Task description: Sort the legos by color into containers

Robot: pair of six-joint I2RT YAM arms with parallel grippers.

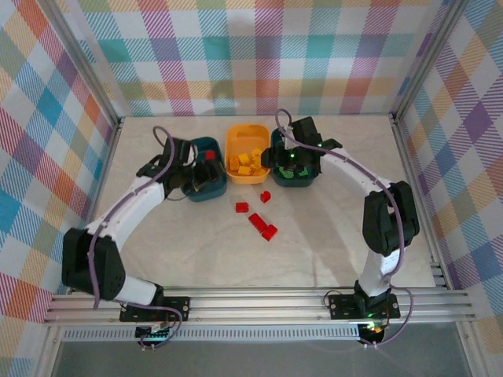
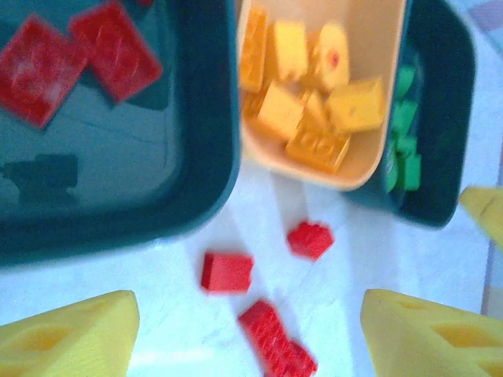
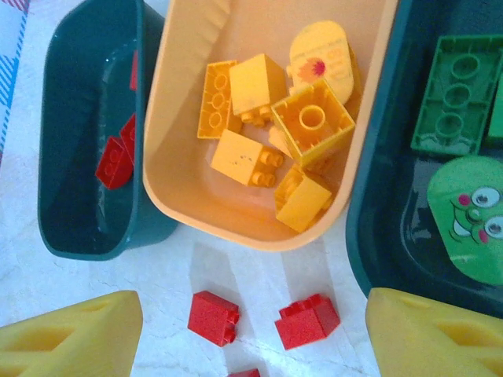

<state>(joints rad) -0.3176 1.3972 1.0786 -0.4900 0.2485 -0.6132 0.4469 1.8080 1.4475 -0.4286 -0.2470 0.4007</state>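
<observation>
Left gripper (image 2: 250, 339) released, fingers (image 2: 75, 338) spread wide, nothing pinched. Ahead-left of it: left teal tub (image 2: 208, 169), two red bricks (image 2: 116, 49) flat on its floor, near rim curving just past the fingertips. Ahead-right: orange tub (image 2: 357, 174) packed with yellow bricks (image 2: 314, 102), wall meeting the teal rim. Further right: right teal tub (image 2: 449, 118), green bricks (image 2: 405, 153) along its inner wall. Between and just ahead of the fingertips: loose reds (image 2: 228, 272) on bare table (image 2: 157, 302), a long red cluster at mid-gap, all clear of the tub rims. Blurred view, stud detail unreadable.

Right gripper (image 3: 255, 334) also released, fingers (image 3: 78, 338) wide, empty. Ahead: orange tub's near rim. Two loose reds just ahead of the gap, side by side, not touching; a third cut off at the frame edge between the fingertips. Ahead-right: corner of right teal tub holding a green plate (image 3: 456, 90) and a green face piece (image 3: 471, 216). Ahead-left: left teal tub, reds against the wall nearest the orange tub, wedge of bare table between the two near corners.

From above: tubs in a row, orange in the middle, four loose reds on the near side. Wide bare table behind both grippers back to the rails (image 1: 259, 302)
</observation>
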